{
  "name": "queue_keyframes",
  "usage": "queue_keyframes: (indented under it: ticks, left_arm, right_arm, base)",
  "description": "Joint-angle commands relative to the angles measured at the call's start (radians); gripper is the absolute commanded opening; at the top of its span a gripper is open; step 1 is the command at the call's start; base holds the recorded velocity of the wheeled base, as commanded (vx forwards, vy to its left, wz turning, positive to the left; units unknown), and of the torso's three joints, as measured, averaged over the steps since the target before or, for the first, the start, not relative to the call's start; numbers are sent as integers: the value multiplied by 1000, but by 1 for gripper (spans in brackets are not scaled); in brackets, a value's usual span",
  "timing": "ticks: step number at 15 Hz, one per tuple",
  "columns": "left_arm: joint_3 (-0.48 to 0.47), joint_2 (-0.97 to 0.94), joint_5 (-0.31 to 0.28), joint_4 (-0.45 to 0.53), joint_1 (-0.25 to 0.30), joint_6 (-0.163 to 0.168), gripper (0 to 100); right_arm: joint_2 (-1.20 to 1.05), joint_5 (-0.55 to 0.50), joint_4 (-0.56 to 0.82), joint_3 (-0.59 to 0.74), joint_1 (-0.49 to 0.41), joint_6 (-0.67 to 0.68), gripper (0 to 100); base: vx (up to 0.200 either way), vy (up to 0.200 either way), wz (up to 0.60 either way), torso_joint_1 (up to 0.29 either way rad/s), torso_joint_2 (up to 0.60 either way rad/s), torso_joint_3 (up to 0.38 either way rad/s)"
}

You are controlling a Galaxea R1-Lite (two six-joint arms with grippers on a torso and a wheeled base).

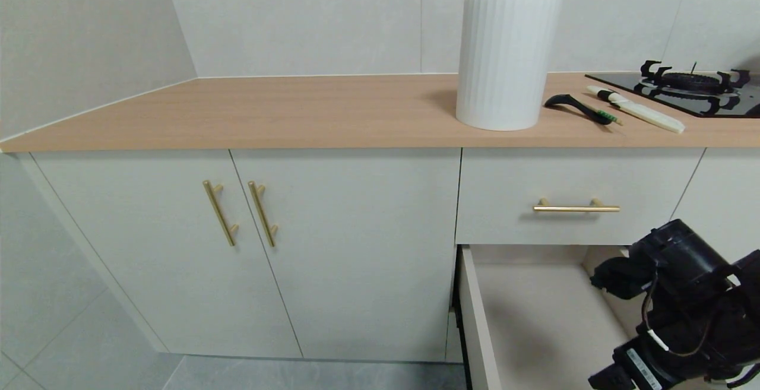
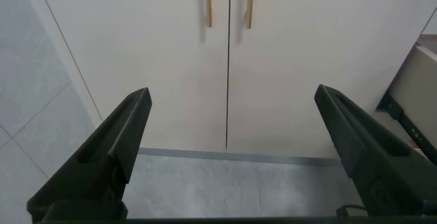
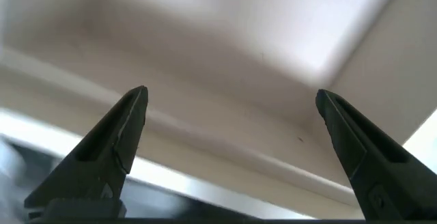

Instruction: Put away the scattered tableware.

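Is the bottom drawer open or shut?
Open: the lower drawer sticks out past the top drawer above it, so its bare inside shows.

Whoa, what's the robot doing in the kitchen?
It's meant to put the tableware away. Its right claw is open and holds nothing, down by the pulled-out lower drawer. The left claw is open too, facing the cabinet doors. A black spoon and a long white utensil lie on the countertop beside a tall white ribbed pot, not yet picked up.
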Motion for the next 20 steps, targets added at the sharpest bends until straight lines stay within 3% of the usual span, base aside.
queue_keyframes:
  ticks: [1, 11, 20]
  left_arm:
    - [0, 0, 1, 0, 0, 0, 100]
    - [0, 0, 1, 0, 0, 0, 100]
    - [0, 0, 1, -1, 0, 0, 100]
  right_arm:
    - [-50, 2, -8, -48, -3, 53, 100]
    - [-217, 4, -135, -50, -77, 49, 100]
    - [-215, 4, -136, -48, -77, 48, 100]
  base:
    - [0, 0, 0, 0, 0, 0]
    - [0, 0, 0, 0, 0, 0]
    - [0, 0, 0, 117, -383, -263]
